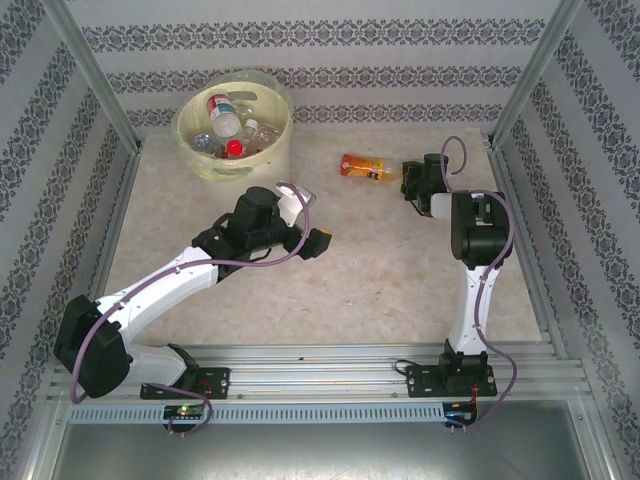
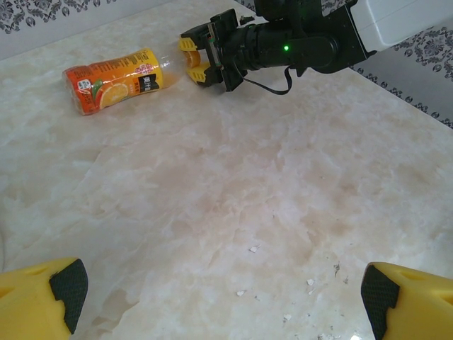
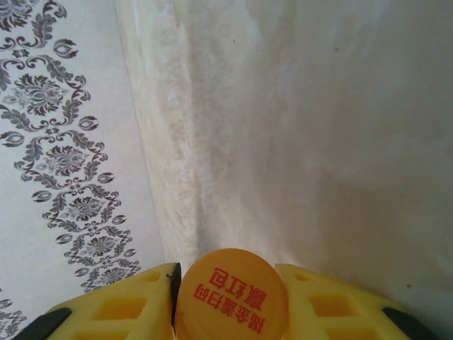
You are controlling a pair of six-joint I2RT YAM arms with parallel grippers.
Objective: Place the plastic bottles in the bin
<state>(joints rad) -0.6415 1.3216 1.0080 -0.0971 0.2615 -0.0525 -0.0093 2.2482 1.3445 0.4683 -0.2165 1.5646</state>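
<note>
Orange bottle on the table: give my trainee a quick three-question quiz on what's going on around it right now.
1. True or false: the orange bottle lies on its side on the table.
2. The right gripper is shut on the bottle's: A) cap end B) labelled middle C) base.
3. Fill in: the left gripper stands ____, holding nothing.
Key: 1 true; 2 A; 3 open.
</note>
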